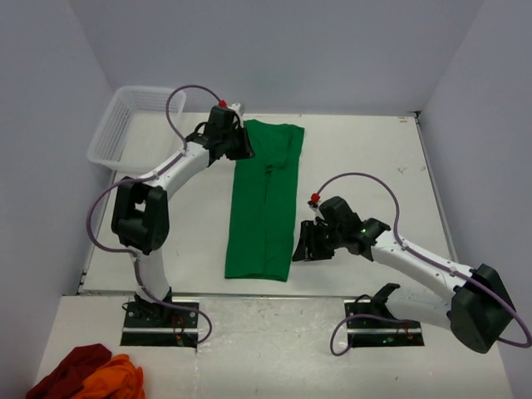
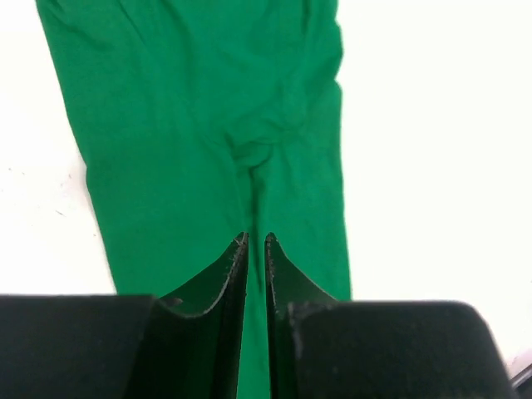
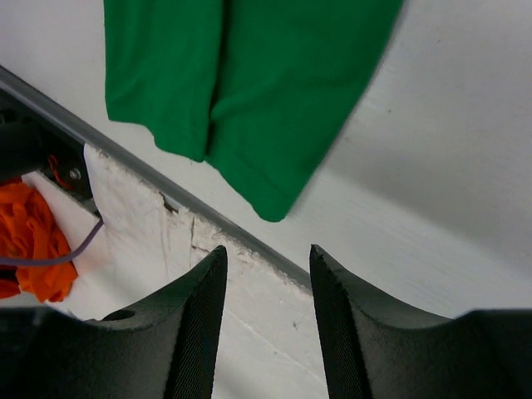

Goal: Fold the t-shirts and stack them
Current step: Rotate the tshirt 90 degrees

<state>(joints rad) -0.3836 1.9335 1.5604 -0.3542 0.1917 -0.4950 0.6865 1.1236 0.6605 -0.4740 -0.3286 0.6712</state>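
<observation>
While the orange cloth point(image 1: 116, 378) and dark red cloth point(image 1: 71, 368) lie bunched at the near left corner, the right gripper point(image 1: 301, 246) hangs just beside the near right edge of the green t-shirt point(image 1: 262, 208), jaws apart and empty. The t-shirt lies mid-table as a long narrow strip, sides folded in. At its far end the left gripper point(image 2: 256, 241) sits over the cloth, a slit apart, pinching nothing that I can see. The lengthwise fold looks done. Next, I judge, one end must be gripped and carried across to the other, corners level.
</observation>
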